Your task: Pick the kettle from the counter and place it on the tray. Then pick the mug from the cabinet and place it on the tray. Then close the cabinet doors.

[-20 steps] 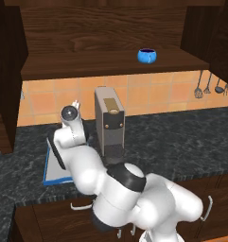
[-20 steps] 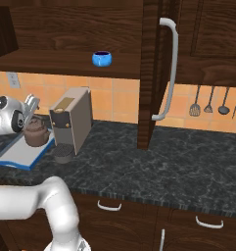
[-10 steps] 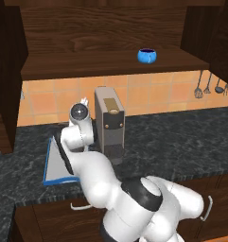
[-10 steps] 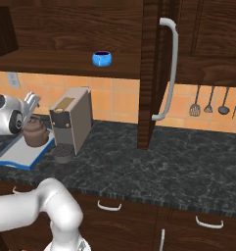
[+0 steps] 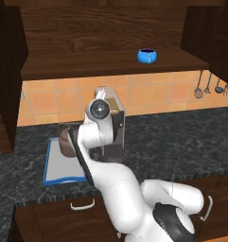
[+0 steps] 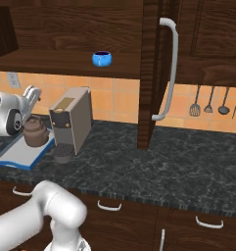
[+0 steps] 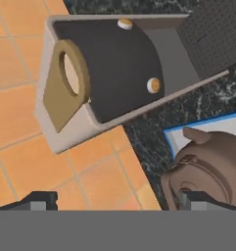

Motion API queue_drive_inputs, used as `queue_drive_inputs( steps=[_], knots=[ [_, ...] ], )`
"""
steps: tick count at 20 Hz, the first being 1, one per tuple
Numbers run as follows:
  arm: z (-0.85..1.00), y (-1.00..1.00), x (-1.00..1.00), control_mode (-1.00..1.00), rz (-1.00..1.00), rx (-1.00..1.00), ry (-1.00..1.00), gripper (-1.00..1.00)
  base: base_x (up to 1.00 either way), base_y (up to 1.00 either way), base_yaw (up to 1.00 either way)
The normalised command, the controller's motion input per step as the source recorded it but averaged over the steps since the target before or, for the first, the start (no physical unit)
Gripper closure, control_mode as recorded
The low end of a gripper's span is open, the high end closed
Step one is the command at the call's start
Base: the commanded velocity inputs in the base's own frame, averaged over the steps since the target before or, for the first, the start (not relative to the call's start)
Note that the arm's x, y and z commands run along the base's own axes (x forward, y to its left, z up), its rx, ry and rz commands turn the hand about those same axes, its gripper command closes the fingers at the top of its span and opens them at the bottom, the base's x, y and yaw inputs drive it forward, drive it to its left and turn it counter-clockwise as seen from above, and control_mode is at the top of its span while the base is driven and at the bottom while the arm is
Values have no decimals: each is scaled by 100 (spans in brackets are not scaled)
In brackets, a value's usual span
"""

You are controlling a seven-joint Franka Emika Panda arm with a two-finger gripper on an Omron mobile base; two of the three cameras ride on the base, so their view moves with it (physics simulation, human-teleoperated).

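Tabletop [image 6: 139, 162]: kettle [image 6: 35, 132] sits on tray [image 6: 16, 156]; pincer [image 6: 32, 95] spread wide, lifted clear, probably released; mug [image 6: 102, 59] next.

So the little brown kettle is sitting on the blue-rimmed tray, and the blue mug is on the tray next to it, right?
Not quite. The kettle is on the tray, but the blue mug is up on the shelf of the open cabinet, not on the tray. The right base view shows it.
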Motion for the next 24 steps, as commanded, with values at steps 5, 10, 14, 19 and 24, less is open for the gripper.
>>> queue_drive_inputs(
  steps=[5,10,14,19,24],
  knots=[
    [67,1,-68,-100,-22,8,-3,-100,0,0,0],
    [16,0,-67,-100,-23,4,0,-100,0,0,0],
    [2,0,-56,-100,-20,2,0,-100,0,0,0],
    [-4,0,-46,-100,-3,0,0,-100,0,0,0],
    [0,0,-45,-100,-7,4,0,-100,0,0,0]
  ],
)
